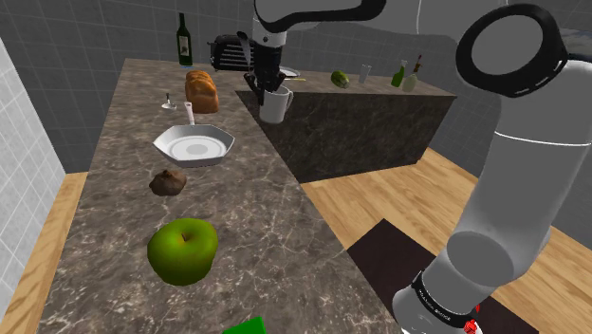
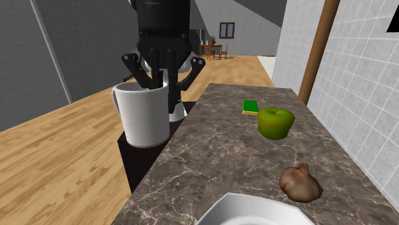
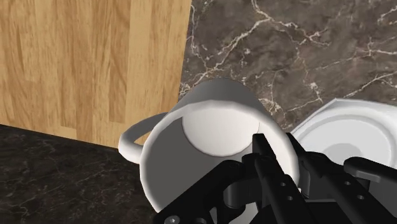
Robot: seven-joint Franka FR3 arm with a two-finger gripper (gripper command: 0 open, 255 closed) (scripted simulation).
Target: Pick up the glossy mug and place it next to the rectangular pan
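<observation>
Plainly, the gripper [image 2: 163, 84] has the white mug [image 2: 146, 115] by its rim: one black finger dips inside, the other sits outside, and the wall is pinched between them. The mug hangs upright at the edge of the marble counter [image 1: 256, 218]. From the second exterior view its base looks clear of the stone, out just past the edge.

The white pan [image 1: 194, 145] lies on the counter, inward from that edge. In the shoulder view it is to the left of the mug and a little nearer the camera, near but apart. The mug's handle [image 3: 132, 137] sticks out on the side away from the pan, so the smooth wall faces it.

I judge the coming move to be a short carry inward over the counter toward the pan, then down. The bare stone between pan and edge looks the easiest spot. A bread loaf [image 1: 201, 90] stands beyond the pan and a brown lump [image 1: 168, 182] on its nearer side, so both ends are tighter.
</observation>
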